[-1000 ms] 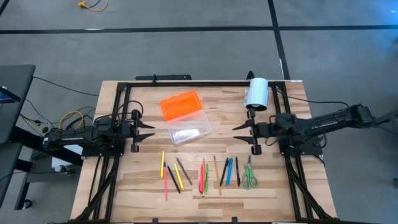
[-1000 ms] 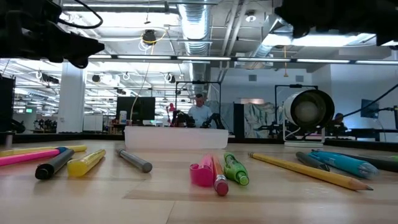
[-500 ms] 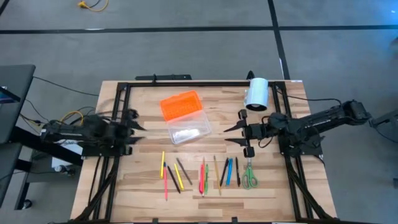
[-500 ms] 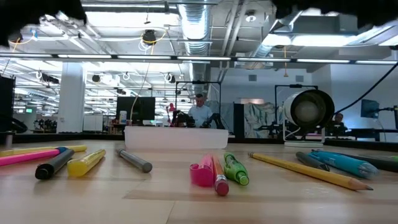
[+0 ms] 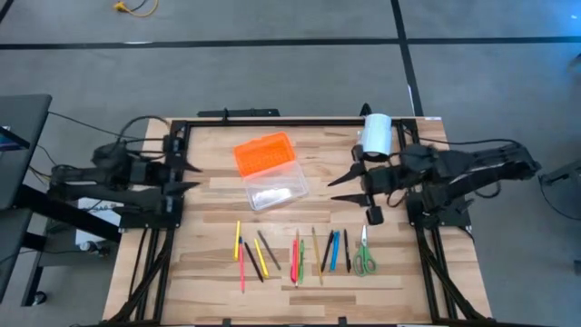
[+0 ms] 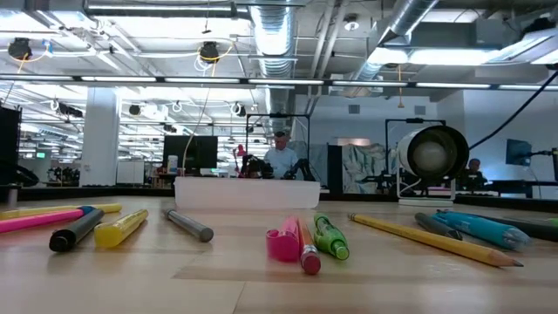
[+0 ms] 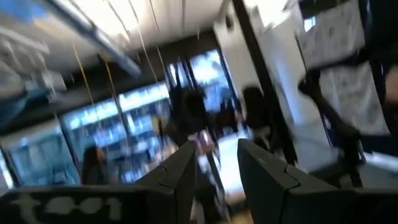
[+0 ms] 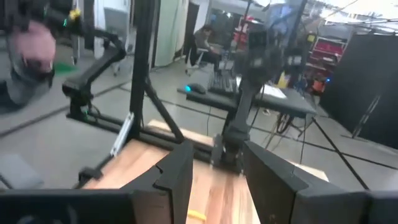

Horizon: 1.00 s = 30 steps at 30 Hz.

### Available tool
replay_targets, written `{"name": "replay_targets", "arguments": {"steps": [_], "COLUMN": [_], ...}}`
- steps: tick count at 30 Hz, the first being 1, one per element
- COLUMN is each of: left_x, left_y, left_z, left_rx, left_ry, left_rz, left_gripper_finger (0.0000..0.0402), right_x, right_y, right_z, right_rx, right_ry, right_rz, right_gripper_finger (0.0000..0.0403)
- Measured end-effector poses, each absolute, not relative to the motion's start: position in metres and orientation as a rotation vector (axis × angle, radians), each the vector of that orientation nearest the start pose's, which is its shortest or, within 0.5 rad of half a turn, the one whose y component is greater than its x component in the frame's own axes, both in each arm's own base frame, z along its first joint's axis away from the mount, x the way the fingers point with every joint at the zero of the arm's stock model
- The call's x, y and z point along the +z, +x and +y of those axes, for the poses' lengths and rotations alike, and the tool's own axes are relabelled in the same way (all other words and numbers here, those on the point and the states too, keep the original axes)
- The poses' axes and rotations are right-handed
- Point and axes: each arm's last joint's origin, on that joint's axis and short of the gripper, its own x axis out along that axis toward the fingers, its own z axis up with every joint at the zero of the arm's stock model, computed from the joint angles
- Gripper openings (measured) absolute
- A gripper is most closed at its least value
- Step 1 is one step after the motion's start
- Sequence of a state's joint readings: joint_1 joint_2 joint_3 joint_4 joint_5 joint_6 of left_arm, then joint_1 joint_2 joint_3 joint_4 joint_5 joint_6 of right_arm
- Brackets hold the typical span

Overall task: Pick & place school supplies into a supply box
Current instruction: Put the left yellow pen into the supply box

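Observation:
The supply box lies open at the table's middle: its clear base [image 5: 275, 191] [image 6: 247, 194] flat on the wood, its orange lid [image 5: 264, 153] beside the base's far edge. Several pens and pencils [image 5: 295, 252] lie in a row near the front edge, with the green-handled scissors [image 5: 363, 256] at the row's right end; in the low view a pink pen [image 6: 283, 242] and a yellow pencil [image 6: 436, 237] lie closest. My left gripper [image 5: 192, 177] [image 7: 214, 168] hovers open, high over the left edge. My right gripper [image 5: 336, 189] [image 8: 217, 168] hovers open, right of the base.
A white cylinder [image 5: 375, 136] [image 6: 432, 157] lies at the far right. A black frame [image 5: 272, 121] runs along the table's far edge and down both sides. Bare wood lies between the box and the pen row. People sit in the room behind.
Both arms have risen well above the table and left the top of the low view. My left gripper has tipped upward and drawn slightly toward the left edge. My right gripper has shifted a little toward the box. Nothing on the table has moved.

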State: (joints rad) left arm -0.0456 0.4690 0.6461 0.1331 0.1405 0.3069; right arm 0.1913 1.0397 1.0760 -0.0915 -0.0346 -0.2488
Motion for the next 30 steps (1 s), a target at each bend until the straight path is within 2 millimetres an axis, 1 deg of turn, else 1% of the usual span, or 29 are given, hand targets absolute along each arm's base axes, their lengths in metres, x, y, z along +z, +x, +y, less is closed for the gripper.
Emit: {"name": "replay_targets", "arguments": {"steps": [3, 4, 6, 9, 11, 14, 17, 21, 25, 30], "left_x": [0.351, 0.348, 0.342, 0.329, 0.322, 0.313, 0.306, 0.302, 0.301, 0.292], "left_y": [0.132, 0.14, 0.156, 0.178, 0.19, 0.203, 0.211, 0.215, 0.213, 0.208], "left_z": [-0.01, -0.011, -0.012, -0.013, -0.015, -0.02, -0.025, -0.033, -0.042, -0.056], "left_rx": [-0.158, -0.176, -0.21, -0.228, -0.24, -0.266, -0.275, -0.268, -0.249, -0.12], "left_ry": [0.314, 0.315, 0.323, 0.327, 0.325, 0.323, 0.325, 0.32, 0.255, 0.231], "left_rz": [-0.206, -0.159, -0.064, 0.031, 0.07, 0.109, 0.145, 0.165, 0.192, 0.296], "left_gripper_finger": [0.0109, 0.0109, 0.0109, 0.0109, 0.0109, 0.0109, 0.0109, 0.0109, 0.0109, 0.0109], "right_x": [0.414, 0.417, 0.417, 0.41, 0.4, 0.375, 0.353, 0.329, 0.316, 0.307], "right_y": [0.215, 0.213, 0.211, 0.209, 0.213, 0.226, 0.239, 0.253, 0.262, 0.27], "right_z": [0.047, 0.048, 0.052, 0.059, 0.064, 0.074, 0.081, 0.088, 0.091, 0.092], "right_rx": [0.206, 0.199, 0.193, 0.19, 0.17, 0.105, 0.035, -0.016, -0.022, -0.043], "right_ry": [-0.213, -0.204, -0.193, -0.208, -0.22, -0.245, -0.3, -0.341, -0.344, -0.361], "right_rz": [0.022, 0.029, 0.057, 0.133, 0.211, 0.356, 0.46, 0.583, 0.636, 0.669], "right_gripper_finger": [0.0134, 0.0134, 0.0134, 0.0134, 0.0134, 0.0134, 0.0134, 0.0134, 0.0134, 0.0134]}}
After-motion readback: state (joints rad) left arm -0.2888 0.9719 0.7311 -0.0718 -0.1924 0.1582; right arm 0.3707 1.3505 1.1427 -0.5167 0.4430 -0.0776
